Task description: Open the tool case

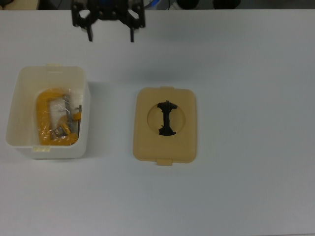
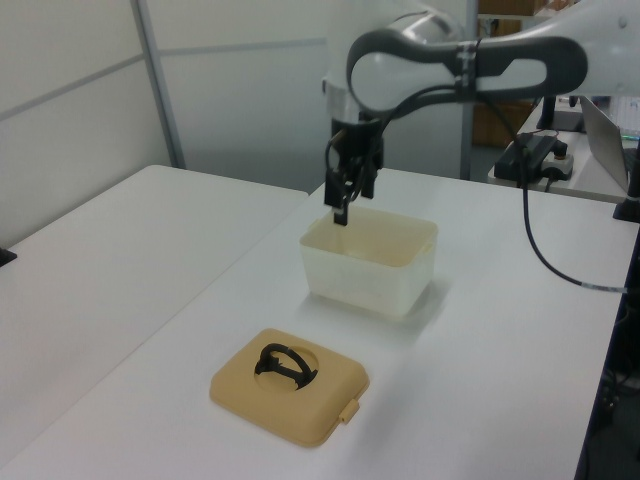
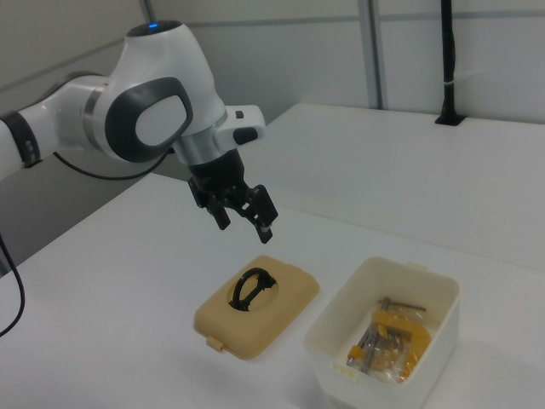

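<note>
Rounded matte yellow lid lies beside smooth white box.

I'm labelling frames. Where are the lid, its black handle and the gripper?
lid (image 1: pixel 186 145): top view, bare yellow corner.
black handle (image 1: pixel 166 118): top view, middle of the bar.
gripper (image 1: pixel 110 34): top view, midway between fingertips.

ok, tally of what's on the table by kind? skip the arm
Mustard-yellow rounded plastic lid with black handle: 1
White open-top plastic box: 1
Yellow bagged tool bundle inside the box: 1
Total: 3
</note>
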`<state>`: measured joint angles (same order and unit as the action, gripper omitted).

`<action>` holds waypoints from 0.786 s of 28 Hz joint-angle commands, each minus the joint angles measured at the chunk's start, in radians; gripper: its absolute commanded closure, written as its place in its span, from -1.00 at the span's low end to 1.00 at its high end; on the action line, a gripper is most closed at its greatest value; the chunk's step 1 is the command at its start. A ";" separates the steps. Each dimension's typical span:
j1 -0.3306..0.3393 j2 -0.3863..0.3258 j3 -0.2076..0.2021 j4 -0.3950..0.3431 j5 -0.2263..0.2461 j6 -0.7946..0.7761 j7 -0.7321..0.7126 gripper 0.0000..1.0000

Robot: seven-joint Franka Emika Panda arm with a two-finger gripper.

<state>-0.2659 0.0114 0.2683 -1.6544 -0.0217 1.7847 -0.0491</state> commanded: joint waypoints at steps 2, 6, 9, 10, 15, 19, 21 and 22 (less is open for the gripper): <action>0.040 -0.064 -0.078 -0.025 0.029 -0.077 -0.057 -1.00; 0.082 -0.067 -0.130 -0.024 0.029 -0.093 -0.075 -1.00; 0.093 -0.071 -0.141 -0.019 0.029 -0.091 -0.066 -1.00; 0.093 -0.074 -0.146 -0.019 0.028 -0.091 -0.067 -1.00; 0.096 -0.076 -0.161 -0.019 0.029 -0.093 -0.067 -1.00; 0.094 -0.074 -0.162 -0.018 0.029 -0.091 -0.072 -1.00; 0.094 -0.074 -0.162 -0.007 0.029 -0.091 -0.069 -1.00; 0.094 -0.074 -0.162 0.002 0.029 -0.093 -0.066 -1.00</action>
<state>-0.1924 -0.0404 0.1294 -1.6554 -0.0119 1.7056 -0.0986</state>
